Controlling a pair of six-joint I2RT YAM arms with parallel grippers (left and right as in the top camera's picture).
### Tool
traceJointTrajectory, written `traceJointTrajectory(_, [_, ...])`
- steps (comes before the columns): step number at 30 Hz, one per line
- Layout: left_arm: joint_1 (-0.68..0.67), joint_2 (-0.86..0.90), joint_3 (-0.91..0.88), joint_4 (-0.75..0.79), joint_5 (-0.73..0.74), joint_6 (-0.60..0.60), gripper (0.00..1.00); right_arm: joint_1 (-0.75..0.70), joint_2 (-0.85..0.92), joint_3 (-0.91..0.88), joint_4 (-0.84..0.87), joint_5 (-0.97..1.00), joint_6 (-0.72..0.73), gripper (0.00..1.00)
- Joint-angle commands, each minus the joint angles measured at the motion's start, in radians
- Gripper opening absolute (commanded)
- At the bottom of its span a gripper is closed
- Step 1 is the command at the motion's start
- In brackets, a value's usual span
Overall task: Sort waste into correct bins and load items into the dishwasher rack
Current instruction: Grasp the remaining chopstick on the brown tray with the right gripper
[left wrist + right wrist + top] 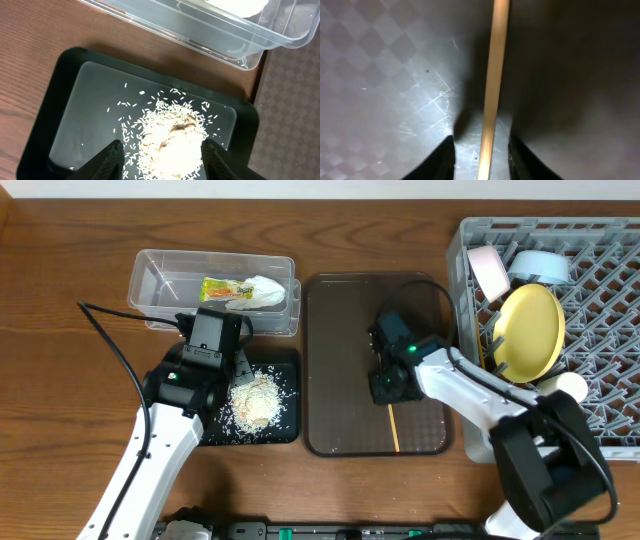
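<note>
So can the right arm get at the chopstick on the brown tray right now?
Probably yes: its tool is open astride the chopstick, low over the tray, and nothing else lies around it.

brown serving tray (pixel 340 380), wooden table (pixel 50 430)

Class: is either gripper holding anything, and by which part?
Nothing appears held. The right gripper straddles the chopstick without touching it; the left gripper hangs open over the rice.
</note>
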Motion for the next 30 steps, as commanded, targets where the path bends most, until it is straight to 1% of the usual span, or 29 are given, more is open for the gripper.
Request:
traceJointTrajectory(1, [0.004,0.0,0.004,-0.005,-0.016,-0.01,0.53,0.008,0.045,-0.005,-0.002,0.02,0.058,0.16])
traceJointTrajectory(2, [0.004,0.0,0.004,-0.005,-0.016,-0.01,0.53,0.008,0.046,-0.005,-0.004,0.02,0.068,0.09])
traceJointTrajectory(3, [0.004,0.0,0.004,-0.005,-0.016,-0.01,0.53,0.008,0.046,-0.005,-0.004,0.021,0.072,0.06])
traceJointTrajectory(6, [0.004,0.0,0.004,-0.005,-0.016,-0.01,0.53,0.0,0.023,0.002,-0.004,0.021,0.071,0.01])
traceJointTrajectory(9, [0.004,0.0,0.004,-0.005,-0.016,-0.009,0.53,-0.03,-0.031,0.034,-0.03,0.044,0.037,0.01])
traceJointTrajectory(13, [0.004,0.0,0.004,-0.005,-0.016,-0.009,0.53,-0.102,-0.13,0.127,-0.11,0.085,-0.046,0.01])
traceJointTrajectory(16, [0.004,0.0,0.004,-0.005,-0.016,-0.01,0.53,-0.188,-0.215,0.214,-0.166,0.118,-0.108,0.01])
traceJointTrajectory(19, [0.004,0.0,0.004,-0.005,-0.016,-0.01,0.53,-0.278,-0.267,0.261,-0.177,0.126,-0.174,0.01])
traceJointTrajectory(25, [0.004,0.0,0.004,-0.005,-0.016,-0.01,0.53,-0.457,-0.275,0.262,-0.204,0.126,-0.253,0.01])
traceJointTrajectory(30, [0.004,0.0,0.004,-0.004,-0.016,-0.01,0.53,-0.541,-0.242,0.24,-0.211,0.124,-0.284,0.01])
